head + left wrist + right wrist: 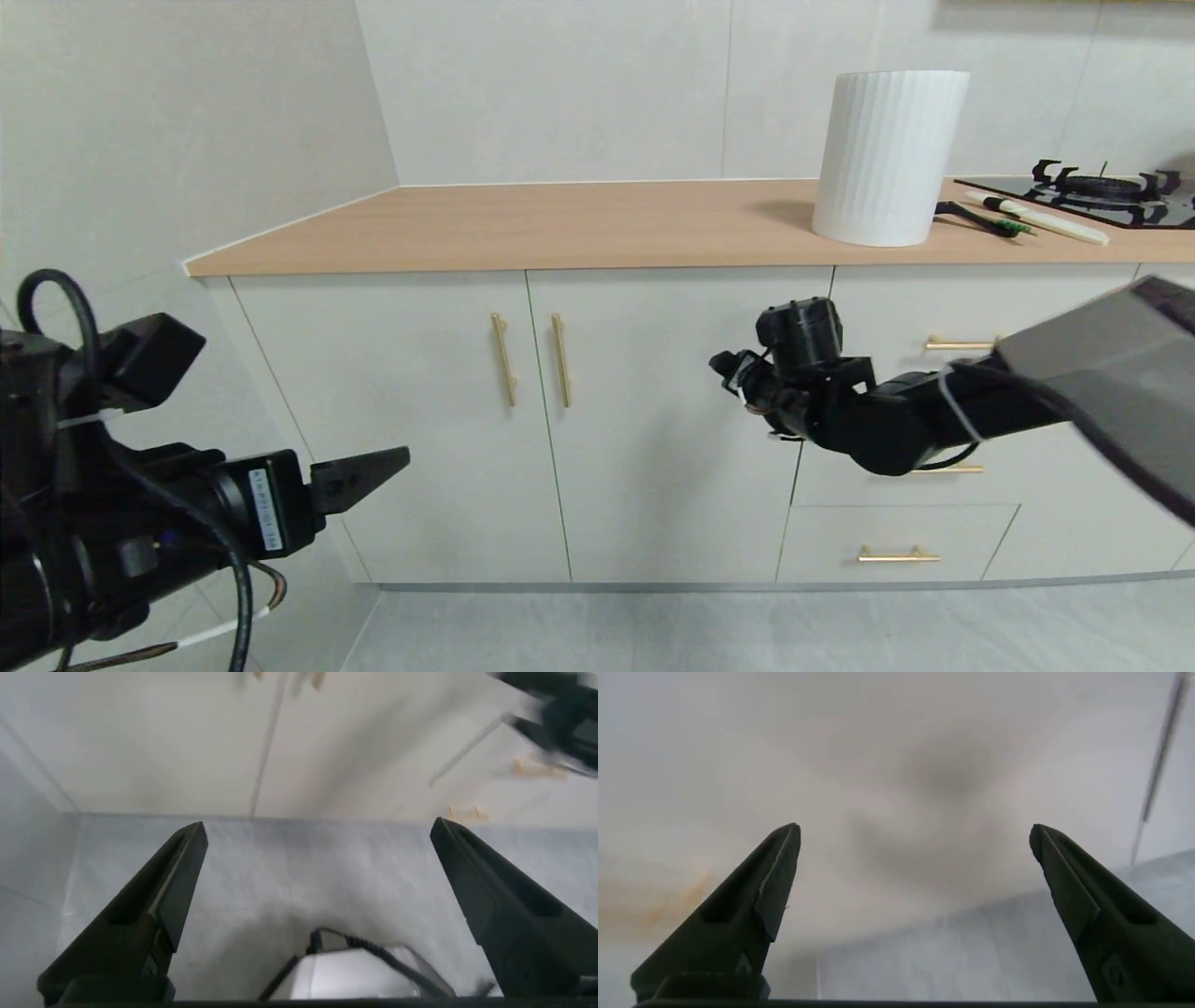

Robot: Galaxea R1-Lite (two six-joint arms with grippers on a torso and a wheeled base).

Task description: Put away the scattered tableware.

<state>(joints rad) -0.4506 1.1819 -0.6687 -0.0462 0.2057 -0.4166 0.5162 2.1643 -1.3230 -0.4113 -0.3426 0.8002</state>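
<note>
Where the head view takes in the kitchen run, a wooden countertop (560,224) carries one tall white ribbed container (889,157), standing upright. Scattered tableware, two pieces, lies flat on the countertop just to the right of the container, between it and a black gas hob (1097,191): one long cream-white utensil (1046,222), and one slim black-handled utensil (976,217) with green at its far end; exact type cannot be told. Pale cabinet doors with gold bar handles (504,359) stand below the container's level. The right gripper (736,369) hangs in front of a cabinet door, below the container and slightly to its left. The left gripper (397,459) is well below and far left of the container.

Left wrist view: left gripper (318,845), dark tapered fingers (159,905) spread wide, nothing between them; grey floor and cabinet fronts beyond.

Right wrist view: right gripper (915,845), fingers (747,905) likewise spread wide and holding nothing, facing a pale surface.
</note>
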